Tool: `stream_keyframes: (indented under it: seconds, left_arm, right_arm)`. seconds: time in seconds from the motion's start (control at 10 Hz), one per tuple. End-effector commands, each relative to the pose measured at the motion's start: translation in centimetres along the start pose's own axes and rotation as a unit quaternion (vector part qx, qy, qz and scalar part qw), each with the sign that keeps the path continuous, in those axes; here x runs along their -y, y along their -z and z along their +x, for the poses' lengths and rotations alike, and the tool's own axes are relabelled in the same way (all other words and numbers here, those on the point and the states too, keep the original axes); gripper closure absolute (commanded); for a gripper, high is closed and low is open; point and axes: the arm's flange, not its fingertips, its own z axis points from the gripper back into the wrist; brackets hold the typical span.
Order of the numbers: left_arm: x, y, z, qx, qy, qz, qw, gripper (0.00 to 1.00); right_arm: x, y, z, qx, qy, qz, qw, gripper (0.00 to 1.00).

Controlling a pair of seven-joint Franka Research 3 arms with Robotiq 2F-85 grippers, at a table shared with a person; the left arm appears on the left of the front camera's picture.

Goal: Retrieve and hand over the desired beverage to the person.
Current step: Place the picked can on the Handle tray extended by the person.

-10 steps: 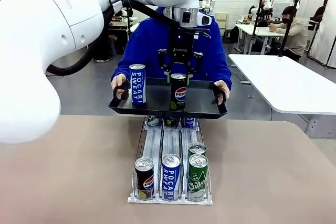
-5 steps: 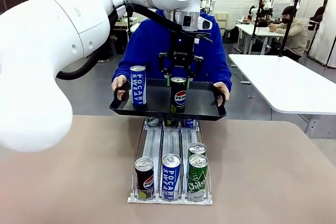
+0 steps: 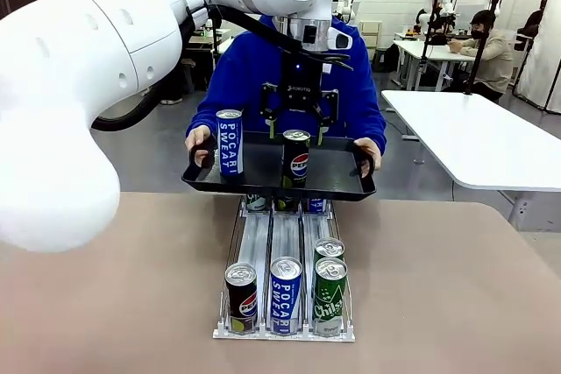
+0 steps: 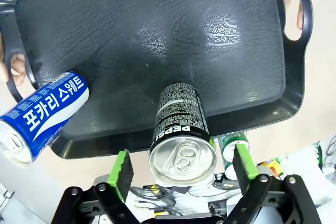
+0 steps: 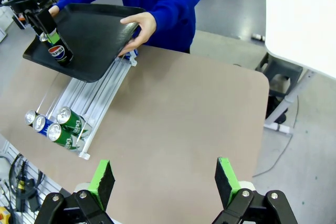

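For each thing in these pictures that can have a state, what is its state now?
left gripper: open, pads apart beside the Pepsi can, above it
right gripper: open, holding nothing
Pepsi can: upright on the tray
Pocari Sweat can: upright on the tray
tray: held level by the person's hands

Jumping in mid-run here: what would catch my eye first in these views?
The left gripper hangs open just above a Pepsi can standing on the black tray that the person in blue holds at the table's far edge, a Pocari Sweat can beside it. Nearer, a can rack holds more drinks. The right gripper hovers open over bare tabletop.
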Motion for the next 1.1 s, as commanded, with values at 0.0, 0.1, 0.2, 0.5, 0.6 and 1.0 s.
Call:
stream_keyframes:
  seconds: [0.0, 0.1, 0.2, 0.5, 0.6, 1.0]
  left_arm:
    - [1.5, -2.8, 3.2, -0.004, 0.013, -0.001, 1.0, 0.0]
    - [1.6, -2.9, 3.0, -0.003, 0.014, -0.001, 1.0, 0.0]
    - [1.6, -3.2, 2.6, -0.002, 0.015, -0.003, 1.0, 0.0]
    - [-0.4, -5.1, -4.7, 0.023, 0.047, -0.025, 0.998, 0.0]
    - [-2.4, -5.2, -8.4, 0.038, 0.059, -0.032, 0.997, 0.0]
    - [-7.9, -2.1, -19.1, 0.047, 0.097, -0.038, 0.993, 0.0]
  right_arm:
    - [0.0, 0.5, -0.1, 0.007, -0.002, 0.003, 1.0, 0.0]
    - [0.0, 0.5, -0.1, 0.007, -0.002, 0.003, 1.0, 0.0]
    - [0.0, 0.5, -0.1, 0.007, -0.002, 0.003, 1.0, 0.0]
    - [0.0, 0.5, -0.1, 0.007, -0.002, 0.003, 1.0, 0.0]
    - [0.0, 0.5, -0.1, 0.007, -0.002, 0.003, 1.0, 0.0]
    - [0.0, 0.5, -0.1, 0.007, -0.002, 0.003, 1.0, 0.0]
